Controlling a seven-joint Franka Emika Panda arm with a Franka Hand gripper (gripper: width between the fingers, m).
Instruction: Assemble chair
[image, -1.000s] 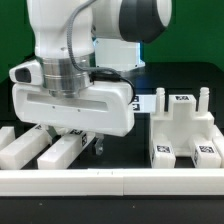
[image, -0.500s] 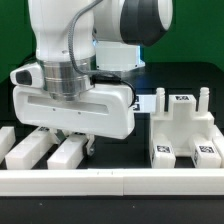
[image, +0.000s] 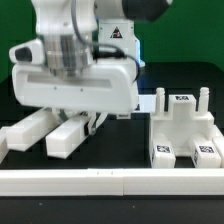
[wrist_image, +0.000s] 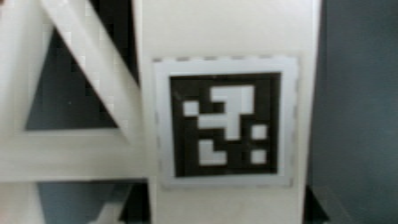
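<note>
My gripper (image: 90, 122) hangs under the wide white hand at the exterior view's left; its fingertips show below the hand. It is shut on a white chair part with long bars (image: 62, 135), held tilted just above the black table. In the wrist view this part (wrist_image: 222, 60) fills the picture, showing a black-and-white tag (wrist_image: 222, 122) and a slanted bar beside it; my fingertips show at the bottom. A second blocky white chair piece (image: 182, 128) with several tags stands at the exterior view's right, apart from the gripper.
A long white border rail (image: 110, 180) runs along the table's front edge. A small white part (image: 148, 103) lies behind, between the hand and the right chair piece. A green wall stands at the back.
The hand has risen and shifted slightly, and the white barred part has come up with it, its near ends now tilted higher off the table.
</note>
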